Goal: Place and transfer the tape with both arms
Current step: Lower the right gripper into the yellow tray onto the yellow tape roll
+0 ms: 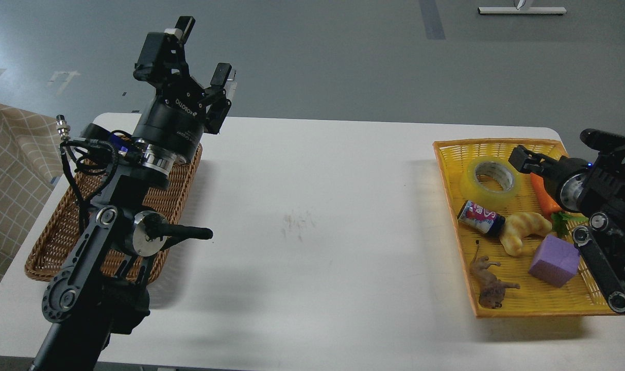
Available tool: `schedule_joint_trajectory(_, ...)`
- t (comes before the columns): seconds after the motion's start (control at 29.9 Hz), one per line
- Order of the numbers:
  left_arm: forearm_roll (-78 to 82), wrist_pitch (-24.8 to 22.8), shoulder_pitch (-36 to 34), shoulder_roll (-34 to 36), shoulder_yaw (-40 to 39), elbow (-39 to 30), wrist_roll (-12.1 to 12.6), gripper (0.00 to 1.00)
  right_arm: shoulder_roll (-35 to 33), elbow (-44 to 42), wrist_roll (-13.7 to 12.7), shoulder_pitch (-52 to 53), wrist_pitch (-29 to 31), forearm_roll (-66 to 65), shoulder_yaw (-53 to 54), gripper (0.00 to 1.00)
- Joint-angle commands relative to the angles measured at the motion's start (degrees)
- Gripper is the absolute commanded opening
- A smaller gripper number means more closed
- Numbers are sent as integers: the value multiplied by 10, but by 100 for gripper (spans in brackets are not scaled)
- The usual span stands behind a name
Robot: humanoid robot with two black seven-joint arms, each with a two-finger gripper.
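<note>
At upper left the left gripper [203, 50] stands raised, fingers spread apart, empty. At right the right gripper [521, 159] nears the tape [491, 183]; its state I cannot tell. The tape lies in the yellow basket [528, 305] on the bench [312, 216]

On the worktop [317, 247] one basket [60, 242] sits at the left edge and a tray [528, 304] at the right. In the tray, the tape [490, 183] lies farthest back, the can [479, 217] just in front of it, a carrot [544, 198] to its right, and a block [554, 260] and toy animal [490, 281] nearest
</note>
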Motion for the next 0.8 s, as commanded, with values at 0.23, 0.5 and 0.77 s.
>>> schedule_joint_trajectory(0.23,0,0,0,0,0,0,0,98,39,-96,0,38,-2,0,-4,83)
schedule_joint_trajectory(0.5,0,1,2,1,0,0,0,98,64,-137,0,57,-10,0,-8,76)
schedule_joint_trajectory(0.77,0,1,1,-5,0,0,-1,98,69,-157,-1,58,-20,0,-12,72)
